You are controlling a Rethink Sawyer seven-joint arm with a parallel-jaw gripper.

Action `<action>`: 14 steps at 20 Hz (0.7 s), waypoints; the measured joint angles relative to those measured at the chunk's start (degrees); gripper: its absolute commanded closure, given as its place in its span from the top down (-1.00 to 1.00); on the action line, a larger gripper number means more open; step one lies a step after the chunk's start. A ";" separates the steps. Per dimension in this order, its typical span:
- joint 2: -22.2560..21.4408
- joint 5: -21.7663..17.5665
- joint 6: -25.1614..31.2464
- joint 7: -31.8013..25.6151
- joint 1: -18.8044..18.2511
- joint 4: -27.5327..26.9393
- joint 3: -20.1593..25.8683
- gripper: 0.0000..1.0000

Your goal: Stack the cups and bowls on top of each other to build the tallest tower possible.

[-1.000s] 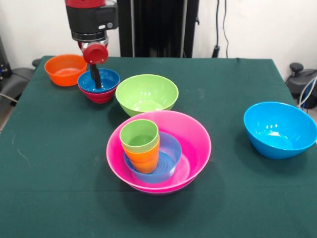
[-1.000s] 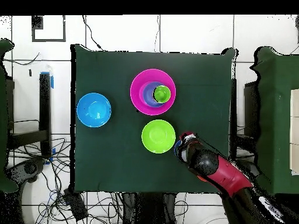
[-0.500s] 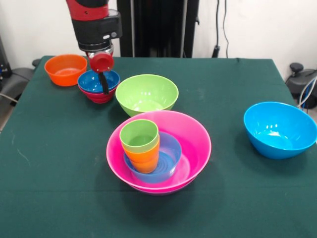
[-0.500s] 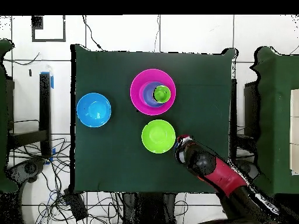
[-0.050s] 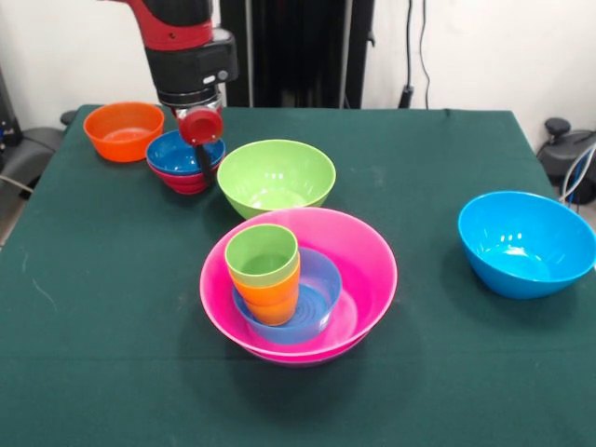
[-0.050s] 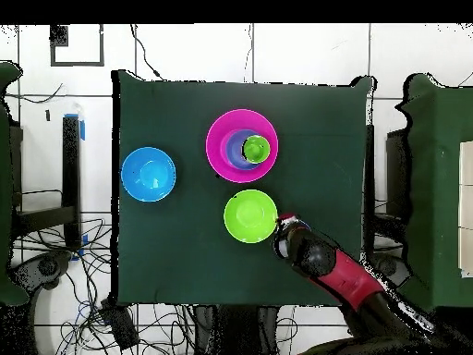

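Observation:
The tower stands mid-table: a wide pink bowl (image 5: pixel 363 270) (image 6: pixel 222 139) holds a small light-blue bowl (image 5: pixel 317 279), in which an orange cup (image 5: pixel 272 300) carries a light green cup (image 5: pixel 263 251) (image 6: pixel 256 148). A lime green bowl (image 5: pixel 277 175) (image 6: pixel 249 215) sits behind it. A dark-blue bowl (image 5: pixel 172 154) is nested in a red bowl (image 5: pixel 186 182) at the back left. My gripper (image 5: pixel 203 154) (image 6: pixel 285 226) hangs at the dark-blue bowl's right rim, between it and the lime green bowl. Nothing shows in its grasp.
A small orange bowl (image 5: pixel 123 130) stands at the back left corner in the front view. A large sky-blue bowl (image 5: pixel 526 242) (image 6: pixel 148 174) sits alone at the right. The green cloth (image 5: pixel 112 354) ends near the orange bowl's left side.
My gripper has come down and shifted right toward the lime green bowl. The bowls and cups have stayed where they were.

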 measured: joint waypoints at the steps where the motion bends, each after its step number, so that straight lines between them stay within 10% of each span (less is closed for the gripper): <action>1: 0.11 0.00 -0.24 0.00 0.00 0.00 0.14 1.00; 14: 0.25 0.00 -0.41 0.00 -0.48 0.00 0.69 1.00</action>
